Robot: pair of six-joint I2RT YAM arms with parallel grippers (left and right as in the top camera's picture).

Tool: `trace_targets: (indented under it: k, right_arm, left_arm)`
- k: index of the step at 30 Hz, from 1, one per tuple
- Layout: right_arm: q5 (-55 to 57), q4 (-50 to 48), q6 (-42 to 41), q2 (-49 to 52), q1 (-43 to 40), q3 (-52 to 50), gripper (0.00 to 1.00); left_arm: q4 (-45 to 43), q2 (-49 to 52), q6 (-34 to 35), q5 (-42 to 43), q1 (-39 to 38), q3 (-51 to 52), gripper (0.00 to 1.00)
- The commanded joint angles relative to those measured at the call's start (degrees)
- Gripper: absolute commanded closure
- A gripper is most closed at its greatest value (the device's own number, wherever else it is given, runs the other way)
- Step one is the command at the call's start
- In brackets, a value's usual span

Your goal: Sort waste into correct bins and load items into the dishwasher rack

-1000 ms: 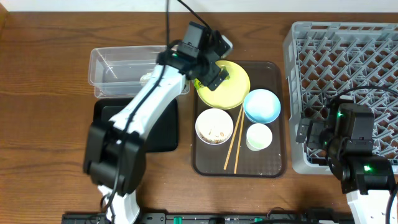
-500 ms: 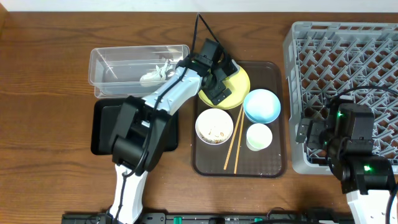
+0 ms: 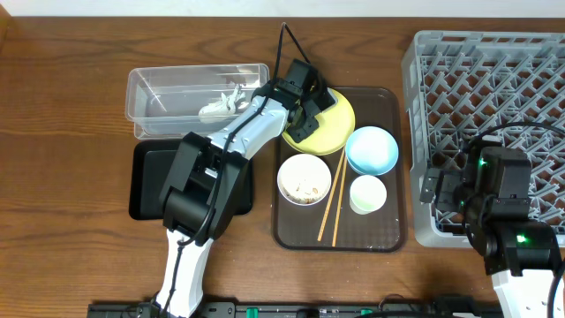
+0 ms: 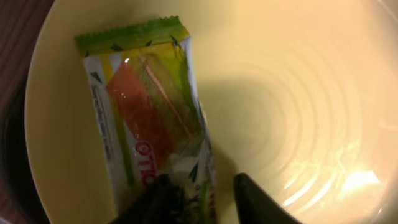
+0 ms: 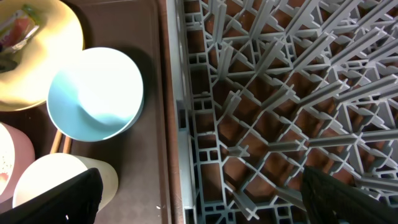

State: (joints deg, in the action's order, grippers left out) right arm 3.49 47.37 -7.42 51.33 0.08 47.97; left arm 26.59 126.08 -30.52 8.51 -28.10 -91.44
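Left end effector: low over the yellow plate, fingers drawn in on either side of the near end of the snack wrapper. One finger touches the wrapper's crinkled edge. A thin strip of plate seems to show beside the other. Cannot tell if the pinch is firm.

Wrapper: green and orange, lying flat on the plate's left part, its far end near the rim.

Plate: at the back left corner of the brown serving tray.

Also on that tray:
- light blue bowl, just right of the plate
- white bowl, in front of the plate, with rice-like leftovers inside
- small white cup, in front of the blue bowl
- chopsticks, lying side by side between white bowl and cup, running front to back

Left of the tray:
- clear tub, with a white crumpled scrap at its right end
- black tray, in front of the tub, partly under the left arm

Right end effector: fingers spread wide, nothing between them. It hangs above the left wall of the dishwasher rack, beside the serving tray's right edge.

Rack: grey, on the right side of the tabletop, with no dishes seen in its lattice.
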Motion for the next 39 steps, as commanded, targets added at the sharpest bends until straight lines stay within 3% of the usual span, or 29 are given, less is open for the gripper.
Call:
trace_targets:
  k: [1,6,18,27,30,32,34,35,39]
  right_arm:
    - [0.13,0.17,-0.04,0.07,-0.44,1.27,0.01]
    - [0.13,0.20,-0.04,0.07,-0.44,1.27,0.01]
    - [0.13,0.20,-0.04,0.07,-0.44,1.27,0.01]
    - [0.11,0.17,-0.04,0.07,-0.44,1.27,0.01]
    - [0.11,0.17,-0.04,0.07,-0.44,1.27,0.01]
    - [0.11,0.15,-0.04,0.07,-0.44,1.27,0.01]
    - [0.13,0.17,-0.04,0.07,-0.44,1.27,0.01]
    - [0.13,0.17,-0.04,0.07,-0.44,1.27,0.01]
    - [0.13,0.17,-0.04,0.07,-0.44,1.27,0.01]
  left_arm:
    - [0.17,0.50,-0.22,-0.63,-0.35,-0.85,0.72]
    - [0.57,-0.28,3.54,-0.63,-0.33,-0.85,0.94]
    - [6.14,-16.74,18.78,-0.68,1.42,-0.85,0.94]
    - [6.14,-21.84,34.25,-2.38,14.60,-0.66,0.93]
    - [6.21,-20.79,37.75,-2.23,19.12,-0.61,0.83]
    - [6.56,-20.28,38.21,-1.46,21.31,-0.61,0.65]
    - [7.50,-20.20,38.16,-1.49,22.38,-0.61,0.61]
    - [8.09,-20.20,38.16,-1.49,22.71,-0.61,0.53]
    - [10.78,-20.61,38.18,-1.49,22.99,-0.61,0.47]
